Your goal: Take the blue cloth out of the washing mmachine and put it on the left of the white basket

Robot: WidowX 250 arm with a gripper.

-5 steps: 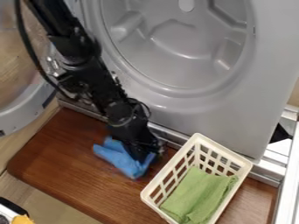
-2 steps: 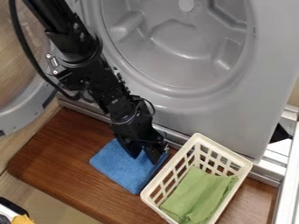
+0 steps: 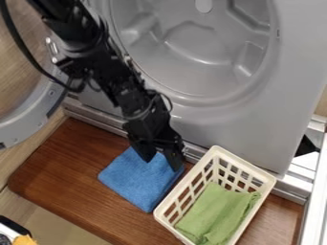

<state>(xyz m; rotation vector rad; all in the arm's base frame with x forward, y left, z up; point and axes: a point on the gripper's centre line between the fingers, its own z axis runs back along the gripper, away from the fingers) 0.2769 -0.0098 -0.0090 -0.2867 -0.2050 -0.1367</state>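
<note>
My gripper hangs open over the upper right part of the blue cloth, its two fingers apart with no cloth pinched between them. The blue cloth lies flat and squarish on the brown wooden board, directly left of the white basket, close along its left side. Inside the basket is a folded green cloth. Behind them, the grey washing machine has its round drum opening uncovered, and I see no cloth in it.
The machine's round door stands swung out at the left. Beneath the cloth and basket lies the wooden board. A white rail runs up the right edge, and a small orange and black item sits at the bottom left corner.
The blue cloth went from bunched under the gripper to spread flat. My gripper has opened, let go of it and risen slightly. The basket has stayed where it was.
</note>
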